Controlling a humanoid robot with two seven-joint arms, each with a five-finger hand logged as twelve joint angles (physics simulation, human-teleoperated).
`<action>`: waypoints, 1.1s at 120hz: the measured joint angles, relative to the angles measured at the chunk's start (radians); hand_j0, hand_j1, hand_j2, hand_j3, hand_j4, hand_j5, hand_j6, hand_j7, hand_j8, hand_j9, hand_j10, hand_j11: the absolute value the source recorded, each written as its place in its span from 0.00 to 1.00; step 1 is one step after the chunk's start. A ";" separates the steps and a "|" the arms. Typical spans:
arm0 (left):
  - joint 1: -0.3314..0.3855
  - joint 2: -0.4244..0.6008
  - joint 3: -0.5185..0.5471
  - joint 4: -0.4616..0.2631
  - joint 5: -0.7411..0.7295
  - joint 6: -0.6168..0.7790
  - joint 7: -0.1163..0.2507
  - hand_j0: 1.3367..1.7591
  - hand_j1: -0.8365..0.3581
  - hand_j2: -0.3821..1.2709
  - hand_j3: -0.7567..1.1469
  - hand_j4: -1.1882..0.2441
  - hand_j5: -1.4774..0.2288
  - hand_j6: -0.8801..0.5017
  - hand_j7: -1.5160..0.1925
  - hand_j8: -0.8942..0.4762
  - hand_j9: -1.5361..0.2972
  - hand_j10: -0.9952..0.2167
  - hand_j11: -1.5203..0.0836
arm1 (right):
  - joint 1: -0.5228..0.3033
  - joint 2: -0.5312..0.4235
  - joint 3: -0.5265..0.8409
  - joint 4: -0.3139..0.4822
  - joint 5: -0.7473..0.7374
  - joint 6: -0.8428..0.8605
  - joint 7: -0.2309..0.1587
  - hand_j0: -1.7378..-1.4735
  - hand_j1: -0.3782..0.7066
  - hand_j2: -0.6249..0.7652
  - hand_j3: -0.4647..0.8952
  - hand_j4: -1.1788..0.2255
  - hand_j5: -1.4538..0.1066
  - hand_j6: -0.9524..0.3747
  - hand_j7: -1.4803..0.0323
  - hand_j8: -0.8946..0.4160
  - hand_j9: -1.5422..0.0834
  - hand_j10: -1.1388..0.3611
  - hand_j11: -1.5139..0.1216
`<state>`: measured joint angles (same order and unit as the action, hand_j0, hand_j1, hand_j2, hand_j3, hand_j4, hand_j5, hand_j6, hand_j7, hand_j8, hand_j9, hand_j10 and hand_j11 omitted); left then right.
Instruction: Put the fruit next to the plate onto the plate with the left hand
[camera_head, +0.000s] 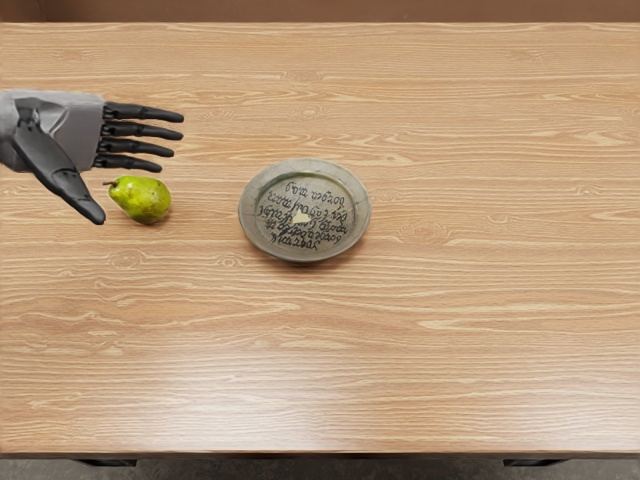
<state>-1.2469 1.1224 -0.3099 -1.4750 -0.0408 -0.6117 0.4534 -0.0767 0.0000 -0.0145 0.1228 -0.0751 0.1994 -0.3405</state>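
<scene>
A green-yellow pear (141, 198) lies on its side on the wooden table, a short way left of a round grey plate (262, 190) with dark lettering inside. My left hand (115, 165) comes in from the left edge and hovers just above and left of the pear. Its fingers (145, 131) stretch out straight toward the right, and the thumb (70, 183) points down beside the pear's stem end. The hand is open and holds nothing. Nothing lies on the plate.
The wooden table (450, 330) fills the view, with its front edge at the bottom and its far edge at the top. No other objects stand on it.
</scene>
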 joint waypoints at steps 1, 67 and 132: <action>-0.003 -0.001 0.000 -0.002 0.010 0.000 0.002 0.76 0.93 0.24 0.40 0.79 0.82 0.59 0.84 0.61 0.79 0.77 0.90 | 0.000 0.000 0.000 0.000 0.000 0.000 0.000 0.30 0.03 0.45 0.34 0.84 0.93 0.72 0.98 0.68 0.95 0.76 0.93; -0.077 -0.188 0.002 -0.081 0.750 0.206 0.155 0.76 0.91 0.24 0.40 0.77 0.80 0.57 0.82 0.59 0.78 0.75 0.88 | 0.001 0.000 0.001 -0.001 0.000 0.000 0.000 0.30 0.03 0.45 0.34 0.84 0.93 0.72 0.98 0.68 0.95 0.76 0.93; 0.038 -0.315 0.213 -0.083 1.050 0.644 0.157 0.76 0.91 0.24 0.40 0.77 0.80 0.57 0.82 0.58 0.78 0.75 0.88 | 0.002 0.000 0.001 -0.002 0.000 0.000 0.000 0.30 0.03 0.45 0.34 0.84 0.93 0.72 0.98 0.68 0.95 0.76 0.93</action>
<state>-1.2092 0.8069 -0.0973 -1.5576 1.0089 0.0322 0.6108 -0.0752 0.0000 -0.0137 0.1211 -0.0751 0.1994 -0.3407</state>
